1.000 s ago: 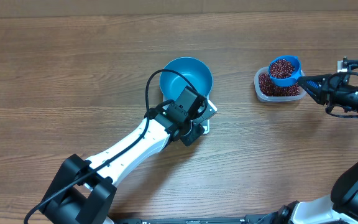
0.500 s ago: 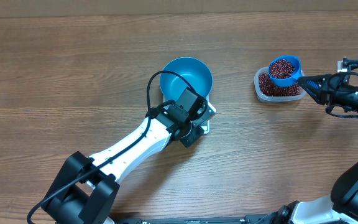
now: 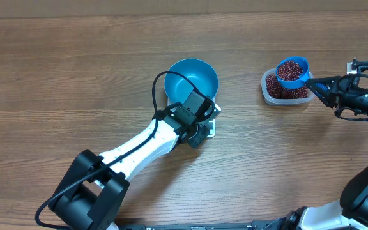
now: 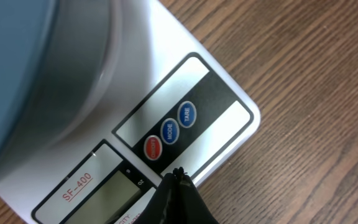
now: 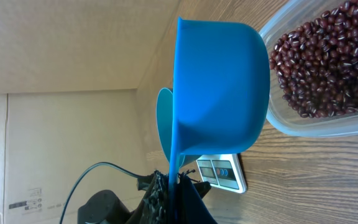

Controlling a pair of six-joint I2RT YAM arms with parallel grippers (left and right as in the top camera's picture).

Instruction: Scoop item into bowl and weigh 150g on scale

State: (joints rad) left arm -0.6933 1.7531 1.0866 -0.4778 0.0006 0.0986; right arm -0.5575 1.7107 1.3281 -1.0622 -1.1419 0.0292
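Two arms at work: the left gripper (image 4: 176,177), fingers pressed together, points at the flat white square scale (image 4: 225,118) just below its buttons, with the round blue bowl (image 3: 193,75) on it mid-table. Far right, the right gripper (image 3: 319,85) pinches the small blue plastic scoop (image 5: 222,87), heaped with red-brown beans (image 3: 291,69), over the clear plastic tub (image 3: 268,91). The left elbow has swung slightly right; the right arm is unchanged.

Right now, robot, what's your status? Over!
Left gripper shut, over scale buttons. Right gripper shut on scoop, full of beans, above the tub. Empty bowl on scale. Path to bowl open.
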